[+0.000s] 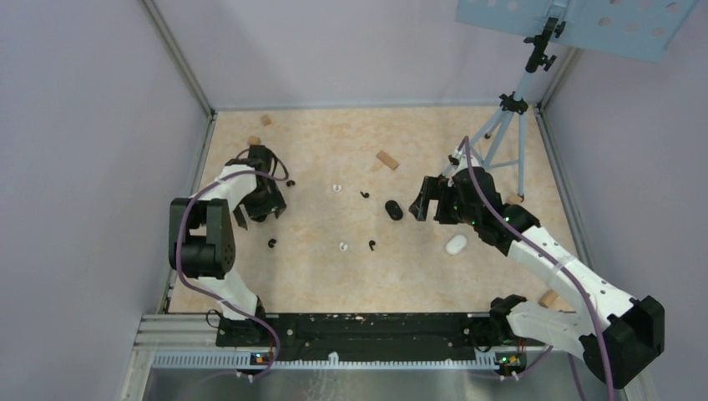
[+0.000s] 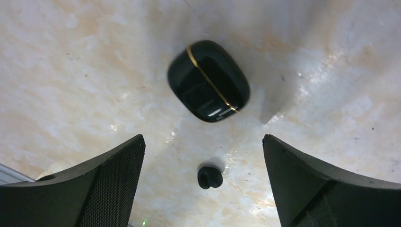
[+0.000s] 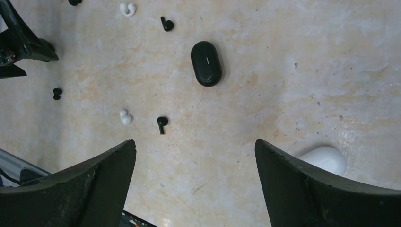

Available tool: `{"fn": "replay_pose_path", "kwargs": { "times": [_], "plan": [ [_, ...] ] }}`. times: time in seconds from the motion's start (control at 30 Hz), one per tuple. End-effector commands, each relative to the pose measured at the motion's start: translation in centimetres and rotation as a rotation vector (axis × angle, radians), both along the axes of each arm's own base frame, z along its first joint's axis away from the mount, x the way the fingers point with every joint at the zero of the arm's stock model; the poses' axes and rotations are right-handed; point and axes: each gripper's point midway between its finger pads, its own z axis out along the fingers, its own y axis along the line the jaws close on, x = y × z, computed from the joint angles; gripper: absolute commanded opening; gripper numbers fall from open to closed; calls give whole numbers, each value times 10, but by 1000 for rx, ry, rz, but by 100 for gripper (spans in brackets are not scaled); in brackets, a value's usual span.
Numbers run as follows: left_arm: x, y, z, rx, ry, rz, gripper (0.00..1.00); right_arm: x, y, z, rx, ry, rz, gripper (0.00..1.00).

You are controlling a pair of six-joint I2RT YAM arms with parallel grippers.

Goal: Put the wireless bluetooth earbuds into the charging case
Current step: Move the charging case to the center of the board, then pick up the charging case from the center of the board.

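Six earbuds (image 1: 343, 246) lie loose on the table (image 1: 334, 134), left of centre. They sit in two rows of three, one row toward the far edge and one toward the near edge, and each row runs black-white-black from left to right.

- Black case (image 1: 394, 210): shut, about mid-table, just right of the rows.
- White case (image 1: 456, 245): shut, further toward the right edge and slightly nearer.
- Gold-trimmed black case (image 2: 208, 80): shut, shows whole in the left wrist view only (arm mostly hides it from above).
- Black bud (image 2: 210, 177): near the gold-trimmed case, apart from it, on the table between the fingers.
- Left gripper (image 2: 203, 142): by the left edge, jaws spread wide, gripping nothing.
- Right gripper (image 3: 195, 144): just right of the black case, jaws also wide apart, nothing in them. The white case peeks past its right finger.
- Wooden blocks (image 1: 386, 159): scattered toward the far-left corner, far centre and right edge.
- Tripod (image 1: 509, 125): stands at the far-right corner.
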Motion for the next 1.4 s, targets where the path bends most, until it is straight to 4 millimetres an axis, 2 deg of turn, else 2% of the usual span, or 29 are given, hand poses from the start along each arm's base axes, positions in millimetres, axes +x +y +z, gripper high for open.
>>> {"fn": "replay_pose_path", "kwargs": {
  "times": [0.0,0.2,0.4,0.47,0.7,1.17,1.37],
  "plan": [
    [13,0,16,-49,-110,118,99,5,0,5,-16,-38,12,94],
    [36,-3,11,-112,-189,142,99,-1,-2,6,-34,-34,39,94],
    [39,15,-2,-124,-186,276,99,-9,-6,7,-55,-31,64,94],
    [39,19,-8,-116,-176,300,96,-12,-8,6,-68,-22,69,94],
    [37,18,-20,-126,-164,356,90,-21,-12,11,-82,-13,96,95],
    [34,14,-24,-154,-188,347,63,-34,-8,7,-71,20,152,94],
    [18,11,-17,-147,-184,292,54,-35,-5,7,-54,21,163,94]
  ]
}}
